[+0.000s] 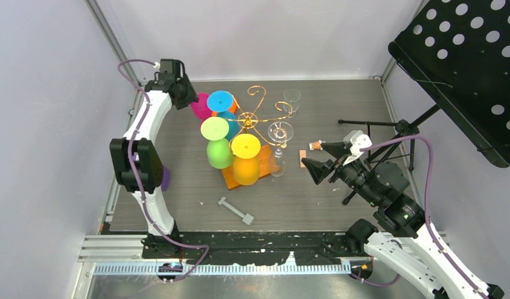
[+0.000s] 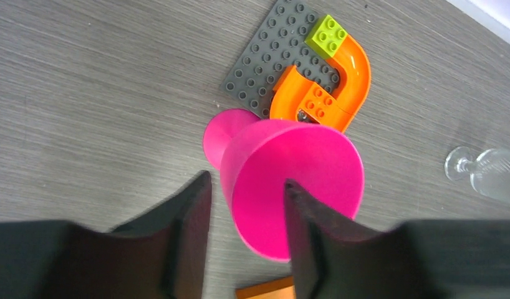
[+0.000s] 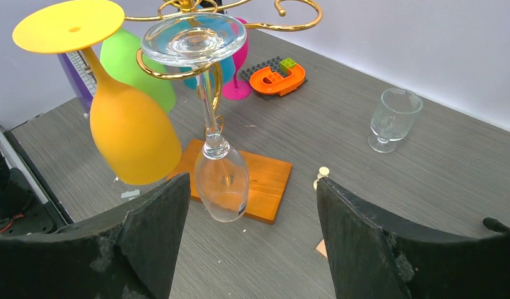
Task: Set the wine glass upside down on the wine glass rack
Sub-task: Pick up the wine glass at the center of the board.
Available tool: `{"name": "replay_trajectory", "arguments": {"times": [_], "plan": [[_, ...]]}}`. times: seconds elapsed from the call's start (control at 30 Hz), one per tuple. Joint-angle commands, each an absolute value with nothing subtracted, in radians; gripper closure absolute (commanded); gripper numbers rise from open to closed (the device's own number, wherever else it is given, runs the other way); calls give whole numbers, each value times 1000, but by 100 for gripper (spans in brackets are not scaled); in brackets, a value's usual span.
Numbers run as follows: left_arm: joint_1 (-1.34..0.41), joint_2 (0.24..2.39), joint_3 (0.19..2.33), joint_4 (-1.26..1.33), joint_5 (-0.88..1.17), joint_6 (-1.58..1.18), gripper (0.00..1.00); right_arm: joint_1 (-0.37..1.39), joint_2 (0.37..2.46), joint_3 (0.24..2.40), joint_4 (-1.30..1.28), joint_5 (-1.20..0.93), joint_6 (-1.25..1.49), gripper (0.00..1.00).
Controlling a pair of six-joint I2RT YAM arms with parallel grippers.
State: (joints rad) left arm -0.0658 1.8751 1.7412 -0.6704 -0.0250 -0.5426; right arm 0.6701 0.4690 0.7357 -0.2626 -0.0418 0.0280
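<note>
Wine glass (image 2: pixel 290 187), pink, is standing upright on the worktop (image 2: pixel 84 93) beside the rack (image 1: pixel 247 118). Your left gripper (image 2: pixel 247 180) is straddling its bowl, grip unclear. Your right gripper (image 3: pixel 252 180) is gaping wide, empty. Lifting, inverting and hanging are remaining.

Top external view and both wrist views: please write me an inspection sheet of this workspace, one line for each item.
Surface: grey wood-grain table, no spill seen.
Job's things: wine glass rack holds green glass, blue glass, yellow-orange glass and clear glass upside down; pink glass stands upright on the table.
Clutter: brick plate with orange curve; grey part; upright clear goblet.
Grippers: left gripper, jaws apart around the pink glass; right gripper, jaws open, empty.
Cables: purple cables run along both arms.
Surroundings: grey walls; black perforated panel, right.
</note>
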Motion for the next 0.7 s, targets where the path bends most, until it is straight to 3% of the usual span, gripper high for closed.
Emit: {"name": "replay_trajectory", "arguments": {"times": [0.0,0.1,0.33,0.4,0.67], "plan": [[-60,1928,1818,-694,-45,-541,67,667,458,732,-249,-32,39,20],[-64,1939,1819,-693,-38,-527,83,668,452,727,-250,-31,41,20],[-72,1921,1790,-689,-46,-472,91,669,452,730,-247,-38,51,20],[-72,1913,1780,-691,-43,-454,99,668,451,732,-247,-38,52,20],[-85,1732,1695,-719,-139,-374,100,668,449,767,-274,-12,42,20]]}}
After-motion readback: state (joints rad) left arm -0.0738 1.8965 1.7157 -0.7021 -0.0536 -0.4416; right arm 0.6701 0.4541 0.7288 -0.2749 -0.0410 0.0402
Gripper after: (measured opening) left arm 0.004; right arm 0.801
